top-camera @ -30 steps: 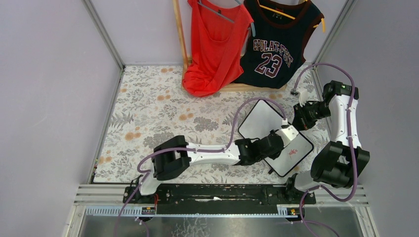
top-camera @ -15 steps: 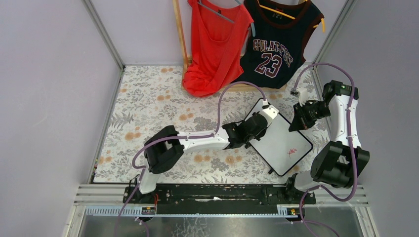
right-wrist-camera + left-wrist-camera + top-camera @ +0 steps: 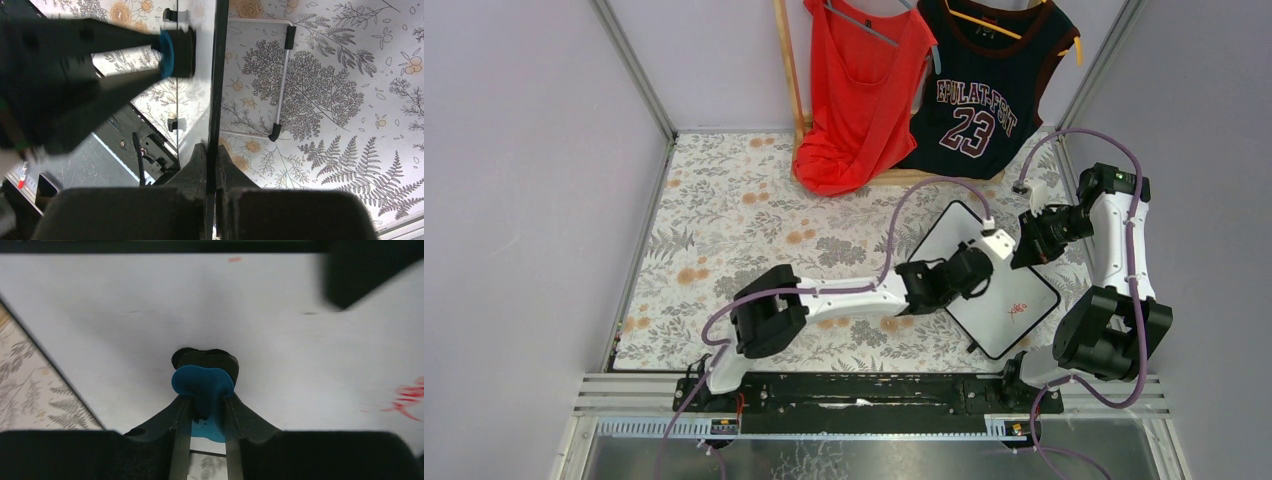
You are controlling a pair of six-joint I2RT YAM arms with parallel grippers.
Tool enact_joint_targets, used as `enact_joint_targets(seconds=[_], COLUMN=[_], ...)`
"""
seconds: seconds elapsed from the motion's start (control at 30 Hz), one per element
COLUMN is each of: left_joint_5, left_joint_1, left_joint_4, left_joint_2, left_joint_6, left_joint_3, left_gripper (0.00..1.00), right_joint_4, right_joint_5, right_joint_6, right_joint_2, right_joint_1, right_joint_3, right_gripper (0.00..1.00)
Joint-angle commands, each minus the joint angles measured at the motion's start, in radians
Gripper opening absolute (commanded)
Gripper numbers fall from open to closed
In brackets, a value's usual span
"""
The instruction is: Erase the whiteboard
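The whiteboard (image 3: 956,232) lies tilted at the right of the floral table, with red handwriting (image 3: 1018,307) near its front corner. My left gripper (image 3: 980,268) is shut on a blue eraser (image 3: 202,382) and presses its black pad onto the middle of the board (image 3: 290,335). The red marks (image 3: 406,401) sit to the right of the eraser. My right gripper (image 3: 1027,250) is shut on the board's thin black right edge (image 3: 218,75). The right wrist view shows that gripper (image 3: 211,155) and, beyond it, the eraser (image 3: 172,46).
A red tank top (image 3: 859,90) and a dark number 23 jersey (image 3: 984,95) hang on a wooden rack at the back. The board's wire stand (image 3: 282,85) is folded out behind it over the floral cloth (image 3: 744,230). Grey walls close in both sides.
My left gripper swept the eraser from the middle of the board up to its far left corner, then back to the middle. The right gripper stayed clamped on the edge.
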Motion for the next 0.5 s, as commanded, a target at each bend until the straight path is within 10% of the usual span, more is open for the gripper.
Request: enact_joint_targets(seconds=[0.0,0.47], left_joint_5=[0.078,0.109], left_joint_1=[-0.107,-0.222], left_joint_4=[0.053,0.061], left_joint_2=[0.08,0.135], left_joint_6=[-0.018,-0.025], left_joint_3=[0.095,0.209], left_gripper=[0.0,0.0], right_joint_4=[-0.076,-0.075], right_joint_5=[0.064,0.054], right_joint_6=[-0.073,-0.071], right_joint_2=[0.0,0.009], right_joint_1=[0.027,0.028], right_joint_3=[-0.042,-0.046], right_gripper=[0.0,0.0])
